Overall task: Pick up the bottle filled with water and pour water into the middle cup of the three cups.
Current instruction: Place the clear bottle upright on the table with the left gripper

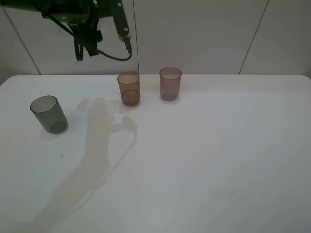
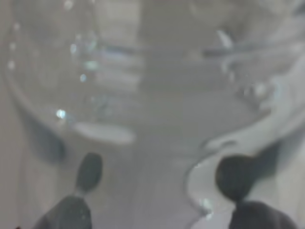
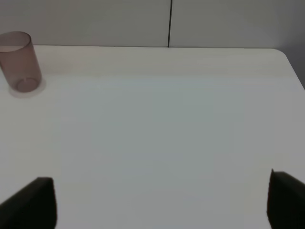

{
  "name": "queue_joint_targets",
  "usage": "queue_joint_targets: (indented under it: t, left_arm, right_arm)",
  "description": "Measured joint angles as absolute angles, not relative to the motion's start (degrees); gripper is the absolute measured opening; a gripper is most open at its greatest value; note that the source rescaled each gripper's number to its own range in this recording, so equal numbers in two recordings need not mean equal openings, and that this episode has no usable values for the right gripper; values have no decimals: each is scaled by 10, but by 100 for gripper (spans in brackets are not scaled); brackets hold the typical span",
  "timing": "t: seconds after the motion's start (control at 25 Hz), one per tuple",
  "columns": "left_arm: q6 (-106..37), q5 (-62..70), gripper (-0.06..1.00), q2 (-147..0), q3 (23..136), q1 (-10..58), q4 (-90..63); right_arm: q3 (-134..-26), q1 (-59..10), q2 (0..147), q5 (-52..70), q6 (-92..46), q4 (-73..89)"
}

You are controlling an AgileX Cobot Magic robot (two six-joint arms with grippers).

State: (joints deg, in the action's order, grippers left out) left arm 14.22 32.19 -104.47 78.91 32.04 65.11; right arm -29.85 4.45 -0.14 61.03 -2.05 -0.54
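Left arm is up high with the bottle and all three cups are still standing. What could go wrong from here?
1. The amber-brown middle cup stands close beside the mauve-pink cup; a pour from height could splash into the neighbour or onto the table.
2. The left wrist view is filled by the blurred clear bottle, so aiming by that camera looks hard.
3. The cups look light; a nudge from the bottle while lowering might tip one.

We see our left arm (image 1: pixel 77 19) as black, angular metal with a glossy black cable (image 1: pixel 114 56) looping beneath it. Its two dark grey fingertips (image 2: pixel 89 171) look rounded and blurred. Our right gripper's (image 3: pixel 162 200) fingers are flat, matte black blocks.
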Motion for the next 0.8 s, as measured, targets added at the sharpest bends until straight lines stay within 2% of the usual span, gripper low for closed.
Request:
queue_joint_targets:
  t: [0.12, 0.24, 0.48, 0.8]
  left_arm:
    - [269, 323, 1, -1008, 789, 343, 529]
    - [317, 324, 1, -983, 789, 369, 429]
    - [306, 260, 1, -974, 758, 412, 331]
    - [268, 55, 1, -975, 639, 423, 285]
  right_arm:
    - [-298, 45, -1, 610, -21, -5]
    - [-298, 45, -1, 610, -21, -5]
    - [-298, 45, -1, 610, -21, -5]
    - [-298, 45, -1, 610, -21, -5]
